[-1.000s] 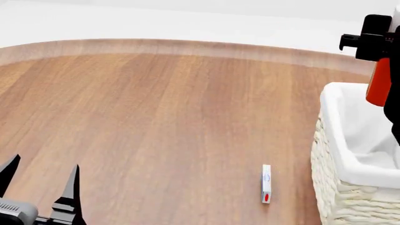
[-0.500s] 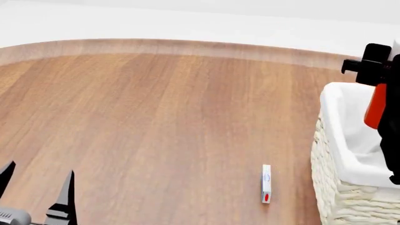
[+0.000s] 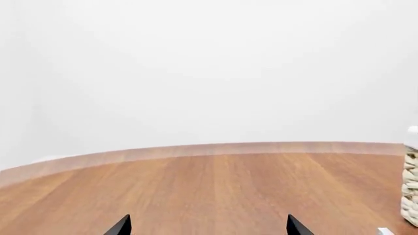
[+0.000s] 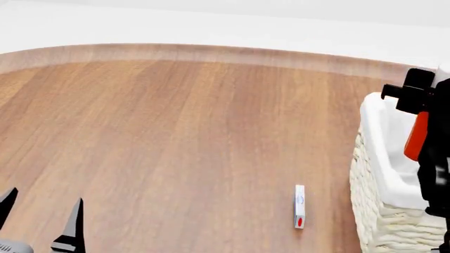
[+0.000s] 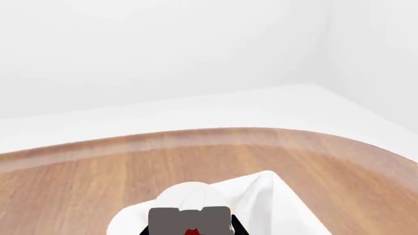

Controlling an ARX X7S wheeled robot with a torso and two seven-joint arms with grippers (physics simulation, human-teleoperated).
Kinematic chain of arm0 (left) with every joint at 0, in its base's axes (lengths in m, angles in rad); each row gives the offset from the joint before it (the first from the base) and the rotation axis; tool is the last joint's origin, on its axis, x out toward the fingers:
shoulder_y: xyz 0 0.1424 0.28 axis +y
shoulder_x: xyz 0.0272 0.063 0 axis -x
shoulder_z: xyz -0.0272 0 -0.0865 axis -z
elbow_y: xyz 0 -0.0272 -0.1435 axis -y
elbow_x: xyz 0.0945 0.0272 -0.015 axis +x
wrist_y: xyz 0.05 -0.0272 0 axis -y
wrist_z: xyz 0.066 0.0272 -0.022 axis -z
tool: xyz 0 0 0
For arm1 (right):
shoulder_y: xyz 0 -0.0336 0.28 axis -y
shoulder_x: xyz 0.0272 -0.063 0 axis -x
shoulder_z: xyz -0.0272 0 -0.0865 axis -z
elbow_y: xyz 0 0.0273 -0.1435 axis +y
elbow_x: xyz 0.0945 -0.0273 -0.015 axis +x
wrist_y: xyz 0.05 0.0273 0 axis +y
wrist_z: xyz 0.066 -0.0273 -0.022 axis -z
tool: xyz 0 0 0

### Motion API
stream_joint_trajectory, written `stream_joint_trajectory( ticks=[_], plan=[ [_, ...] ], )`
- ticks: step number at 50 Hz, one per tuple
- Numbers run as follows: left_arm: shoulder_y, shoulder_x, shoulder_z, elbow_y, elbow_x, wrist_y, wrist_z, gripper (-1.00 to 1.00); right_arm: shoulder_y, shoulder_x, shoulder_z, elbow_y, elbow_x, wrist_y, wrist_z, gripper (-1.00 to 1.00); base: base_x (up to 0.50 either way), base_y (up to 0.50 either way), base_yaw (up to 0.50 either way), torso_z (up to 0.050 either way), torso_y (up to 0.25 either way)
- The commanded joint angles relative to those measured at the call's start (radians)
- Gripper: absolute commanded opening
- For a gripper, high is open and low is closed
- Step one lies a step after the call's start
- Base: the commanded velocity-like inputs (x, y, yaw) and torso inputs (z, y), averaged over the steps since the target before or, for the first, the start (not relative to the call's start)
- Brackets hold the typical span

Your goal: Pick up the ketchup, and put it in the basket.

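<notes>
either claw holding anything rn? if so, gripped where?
Right claw holds the ketchup near its top, just below the white cap, with the red body hanging over the basket. Left claw is open and empty.

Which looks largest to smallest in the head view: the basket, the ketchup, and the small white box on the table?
1. The basket, cut off by the frame edge.
2. The ketchup, only an orange-red strip showing, held by the right hand.
3. The small white box, though it is close to the ketchup strip.
</notes>
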Motion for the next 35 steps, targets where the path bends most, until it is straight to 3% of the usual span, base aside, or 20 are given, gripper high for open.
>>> stream_joint_trajectory(
  ticks=[1,18,35],
  plan=[
    [0.01,-0.003,-0.002,-0.004,-0.006,0.01,0.004,1.0,0.004,-0.014,0.03,0.055,-0.005,-0.043,-0.023,-1.0,0.0,0.0,0.0,0.0,0.0],
    [0.016,-0.005,-0.005,-0.015,-0.013,0.022,0.005,1.0,0.015,-0.05,0.036,0.194,-0.026,-0.129,-0.06,-1.0,0.0,0.0,0.0,0.0,0.001],
    [0.021,-0.005,0.001,-0.022,-0.012,0.033,0.007,1.0,-0.04,-0.027,0.069,0.129,-0.02,-0.117,-0.038,-1.0,0.0,0.0,0.0,0.0,0.001]
  ],
)
